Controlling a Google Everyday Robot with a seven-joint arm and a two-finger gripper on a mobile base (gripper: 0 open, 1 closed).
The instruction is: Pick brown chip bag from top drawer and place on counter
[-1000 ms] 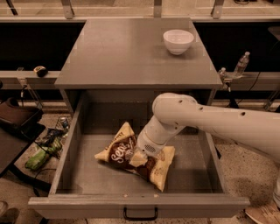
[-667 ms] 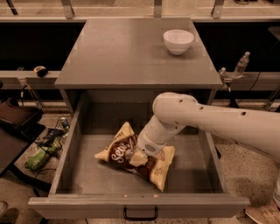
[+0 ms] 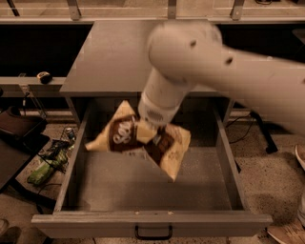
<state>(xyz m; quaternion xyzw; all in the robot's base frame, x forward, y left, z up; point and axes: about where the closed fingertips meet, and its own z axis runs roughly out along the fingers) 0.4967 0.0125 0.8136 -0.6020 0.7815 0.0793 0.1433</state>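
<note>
The brown chip bag (image 3: 128, 138) hangs in the air above the open top drawer (image 3: 143, 190), lifted clear of its floor. My gripper (image 3: 152, 136) is shut on the bag near its middle, with the white arm reaching down from the upper right. The bag's cream ends stick out to the left and lower right. The grey counter (image 3: 109, 52) lies behind the drawer; the arm hides its right part. The drawer's black pull handle (image 3: 153, 233) shows at the bottom.
A long pale ledge with metal posts (image 3: 71, 12) runs along the back. Clutter and a green item (image 3: 45, 169) lie on the floor to the left of the cabinet. A shoe (image 3: 286, 233) shows at the bottom right.
The gripper has risen with the brown chip bag, lifting it off the drawer floor. The arm now covers the white bowl on the counter.
</note>
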